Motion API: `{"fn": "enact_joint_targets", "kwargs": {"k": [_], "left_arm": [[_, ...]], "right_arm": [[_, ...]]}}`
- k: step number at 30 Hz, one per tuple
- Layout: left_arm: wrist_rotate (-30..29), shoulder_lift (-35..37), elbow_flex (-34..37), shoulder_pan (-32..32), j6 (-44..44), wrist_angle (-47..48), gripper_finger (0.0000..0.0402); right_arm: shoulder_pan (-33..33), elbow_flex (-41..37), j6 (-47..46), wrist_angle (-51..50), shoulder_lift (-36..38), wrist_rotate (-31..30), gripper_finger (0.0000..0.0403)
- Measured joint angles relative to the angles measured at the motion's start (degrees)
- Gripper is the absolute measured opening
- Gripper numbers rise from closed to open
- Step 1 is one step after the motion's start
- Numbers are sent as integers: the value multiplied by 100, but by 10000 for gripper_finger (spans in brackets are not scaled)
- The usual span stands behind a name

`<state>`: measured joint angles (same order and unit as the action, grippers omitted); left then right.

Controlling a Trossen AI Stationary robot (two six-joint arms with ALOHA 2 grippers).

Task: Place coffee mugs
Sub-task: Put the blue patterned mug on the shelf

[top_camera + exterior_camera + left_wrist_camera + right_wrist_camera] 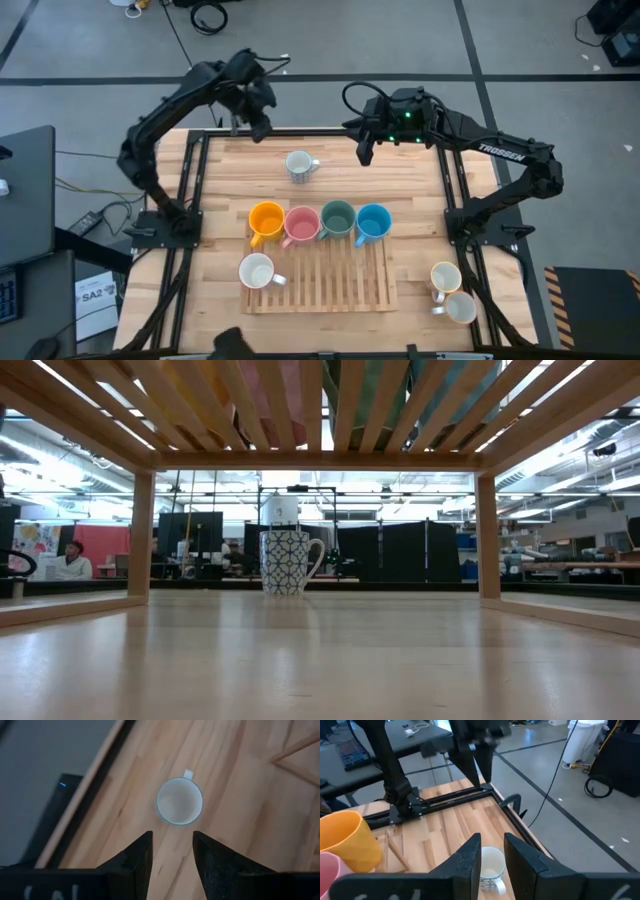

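Note:
A white mug with a dark pattern (300,165) stands upright on its base on the far middle of the table, also in the low view as the patterned mug (290,560). My left gripper (258,125) hovers open to its far left and looks down on the mug (180,801). My right gripper (365,152) hovers open to its right, with the mug (490,865) just beyond its fingers. Orange (265,220), pink (302,224), green (337,219) and blue (372,222) mugs stand in a row on a slatted wooden rack (340,285).
A white mug (256,270) sits on the rack's near left part. Two cream mugs (445,277) (460,307) stand at the table's near right edge. Black rails (195,170) run along the table's left, right and far sides. Bare wood lies between the patterned mug and the rack.

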<state>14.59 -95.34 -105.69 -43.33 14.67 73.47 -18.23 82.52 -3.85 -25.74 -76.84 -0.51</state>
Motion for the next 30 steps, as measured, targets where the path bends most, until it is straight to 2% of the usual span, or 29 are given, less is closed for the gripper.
{"fn": "enact_joint_targets", "kwargs": {"k": [3,14,30], "left_arm": [[190,-338,0,-94,14,-10,146],[194,-1161,0,-96,-6,-234,146],[49,-1352,28,32,-505,-665,146]], "right_arm": [[-37,-1,1,0,0,11,90],[-62,0,-1,-4,0,13,90],[-62,0,-1,-138,-2,15,90]]}}
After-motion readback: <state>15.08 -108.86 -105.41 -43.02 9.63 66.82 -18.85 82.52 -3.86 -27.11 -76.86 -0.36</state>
